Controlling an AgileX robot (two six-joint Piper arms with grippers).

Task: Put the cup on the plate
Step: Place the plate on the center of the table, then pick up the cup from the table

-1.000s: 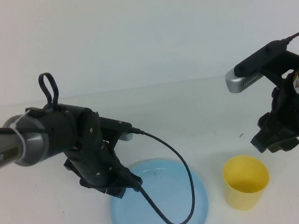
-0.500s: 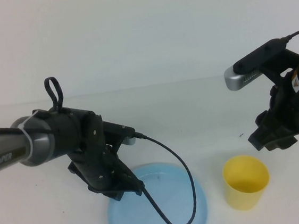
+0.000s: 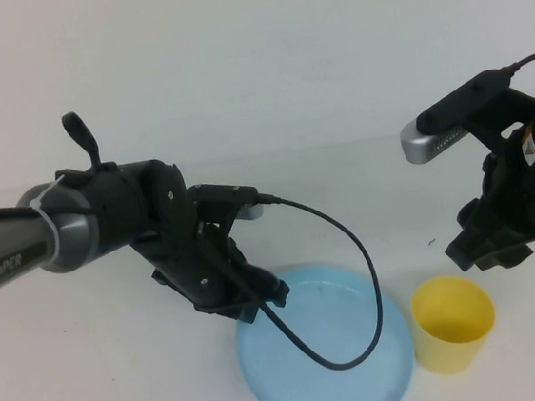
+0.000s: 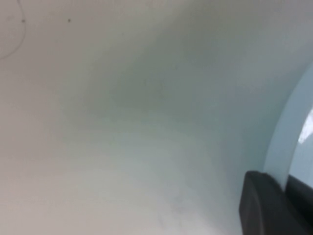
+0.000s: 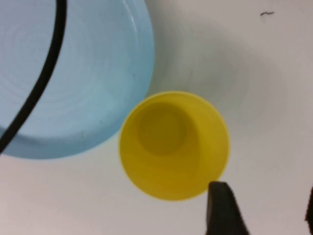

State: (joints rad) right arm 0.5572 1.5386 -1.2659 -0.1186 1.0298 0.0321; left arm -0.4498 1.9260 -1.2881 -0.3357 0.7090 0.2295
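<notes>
A: Where is the left gripper (image 3: 259,297) now?

B: It sits low at the plate (image 3: 344,384), at the rim farthest from the cup, and its jaws are closed on that rim. The left wrist view shows a dark finger (image 4: 274,205) pressed against the pale blue edge.

A: What has changed?

B: A second ago that gripper was open over the plate. Since then it has clamped shut, and the plate has slid along the counter (image 3: 94,372) toward its right-hand side. It now lies near the counter's front edge, touching or just short of the cup (image 3: 453,323).

A: And the right gripper (image 5: 259,205)?

B: It hangs just above and behind the cup, toward the back edge, and has hardly moved. Its jaws stand wide apart and hold nothing. One finger (image 5: 222,208) shows beside the cup's rim in the right wrist view.

A: So what does that mean for the task?

B: My guess is that the left arm has brought the plate within easy reach, so the right arm has only a short carry. The cup is not on the plate yet.

A: How does the cup stand?

B: Upright near the front right corner, mouth up, its long axis vertical, narrower at the base.
</notes>
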